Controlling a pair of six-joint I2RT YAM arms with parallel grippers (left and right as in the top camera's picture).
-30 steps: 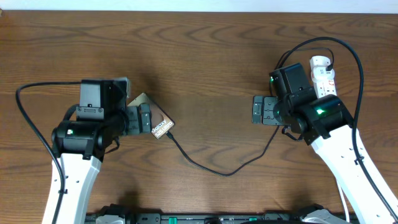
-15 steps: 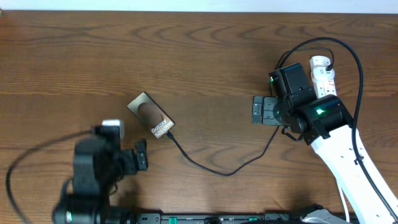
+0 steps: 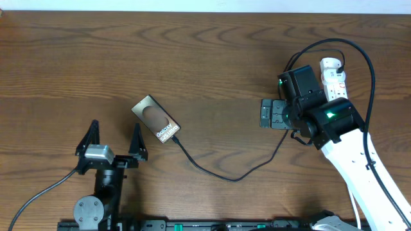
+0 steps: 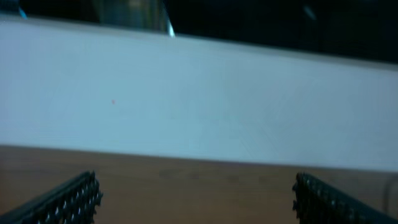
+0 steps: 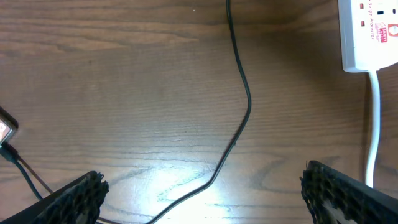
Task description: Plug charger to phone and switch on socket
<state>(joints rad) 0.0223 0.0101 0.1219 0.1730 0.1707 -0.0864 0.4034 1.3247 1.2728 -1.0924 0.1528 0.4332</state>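
Observation:
The phone [image 3: 156, 120] lies flat and diagonal on the table, left of centre. The thin black charger [image 3: 231, 178] meets the phone's lower right end, loops across the table and runs up toward the white socket [image 3: 334, 76] at the far right, which my right arm partly hides. My left gripper [image 3: 112, 141] is open and empty near the front edge, below-left of the phone. Its wrist view shows the open fingers [image 4: 196, 202], table and white wall. My right gripper [image 3: 267, 113] is open and empty left of the socket. The right wrist view shows the fingers [image 5: 202, 199], charger [image 5: 241, 81], socket end [image 5: 370, 31] and phone corner [image 5: 5, 127].
The socket's white cord [image 5: 373, 124] runs down along the right side. A thick black arm cable [image 3: 359, 58] arches over the socket. A white wall [image 4: 199, 99] stands past the table's far edge. The table [image 3: 212, 58] is dark wood.
My left arm has pulled back from the phone to the front edge, with the gripper open. The phone lies uncovered where it was. The right arm has not moved.

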